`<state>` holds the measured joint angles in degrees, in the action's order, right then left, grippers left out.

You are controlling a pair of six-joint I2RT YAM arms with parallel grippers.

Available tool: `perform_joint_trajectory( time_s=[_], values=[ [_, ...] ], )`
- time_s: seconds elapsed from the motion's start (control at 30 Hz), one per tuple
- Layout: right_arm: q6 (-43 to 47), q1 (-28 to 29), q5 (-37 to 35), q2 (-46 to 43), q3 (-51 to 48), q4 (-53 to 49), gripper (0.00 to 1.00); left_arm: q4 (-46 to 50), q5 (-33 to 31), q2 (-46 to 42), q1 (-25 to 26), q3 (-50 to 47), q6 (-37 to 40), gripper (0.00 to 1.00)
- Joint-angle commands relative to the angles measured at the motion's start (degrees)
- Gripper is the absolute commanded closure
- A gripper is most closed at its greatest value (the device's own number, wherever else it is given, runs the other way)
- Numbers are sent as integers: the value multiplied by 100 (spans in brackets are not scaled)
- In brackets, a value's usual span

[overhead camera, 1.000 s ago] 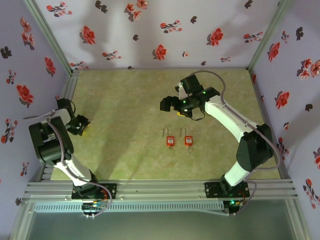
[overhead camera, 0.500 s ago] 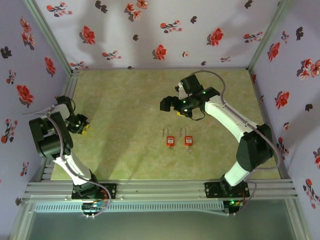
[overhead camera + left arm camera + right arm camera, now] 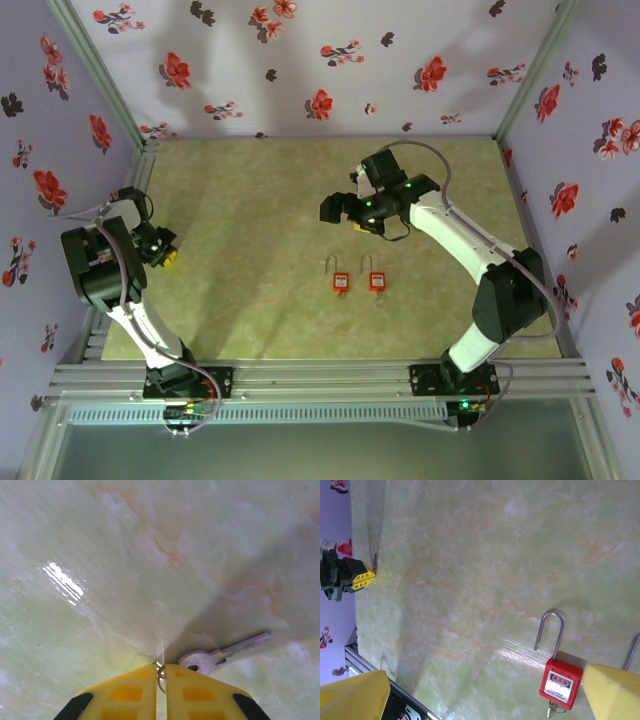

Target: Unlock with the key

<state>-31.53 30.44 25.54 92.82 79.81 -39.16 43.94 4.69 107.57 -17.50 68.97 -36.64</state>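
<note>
**Left claw pinched on the key ring, right claw gaping near the padlocks**

My left claw (image 3: 161, 682) sits at the left edge of the pale green marbled bench (image 3: 260, 180). In its wrist view the two yellow fingers (image 3: 125, 694) are pressed together with only a hairline slit between them. The thin wire ring (image 3: 159, 673) of the small silver key (image 3: 222, 654) is nipped in that slit. The key itself sticks out past the fingertips to the right, its blade pointing away from the claw. It is close to the bench surface, but I cannot tell whether it touches.

My right claw (image 3: 480, 690) hangs over the middle of the bench. Its yellow fingertips are spread to opposite sides of its wrist view, gaping wide with nothing between them. In that view a red padlock with a steel shackle (image 3: 561, 681) lies flat on the bench near the right fingertip, touching neither finger, its shackle pointing toward the far edge. A second red padlock (image 3: 377, 281) lies just beside it on the right, parallel and not touching. Both padlocks are in the middle of the bench, a little toward the near edge, well apart from the key at the left edge.
</note>
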Motion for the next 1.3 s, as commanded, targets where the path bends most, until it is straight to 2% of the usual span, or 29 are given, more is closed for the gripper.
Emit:
perform_joint_trajectory(
  time_s=[0.0,0.33,0.47,0.87,0.97,1.03,1.1,1.27],
  values=[
    [124,41,47,17,57,57,1,-346,619,335,265,-84,279,92],
    [72,41,125,0,-36,202,1,-55,810,-246,358,-452,800,100],
    [18,41,149,26,-35,280,1,-5,865,-572,468,-669,900,100],
    [-379,46,350,212,-90,737,1,-87,1111,-1974,1007,-1363,511,100],
    [-438,56,447,289,-71,803,1,-130,942,-2433,1012,-1639,211,100],
    [-433,76,478,309,-87,864,1,-403,863,-2752,890,-1963,-162,91],
    [-421,94,528,328,-84,879,1,-725,888,-2919,796,-2239,-530,68],
    [-413,120,548,295,-165,878,1,-1849,911,-2819,774,-2611,-1685,57]
  ],
)
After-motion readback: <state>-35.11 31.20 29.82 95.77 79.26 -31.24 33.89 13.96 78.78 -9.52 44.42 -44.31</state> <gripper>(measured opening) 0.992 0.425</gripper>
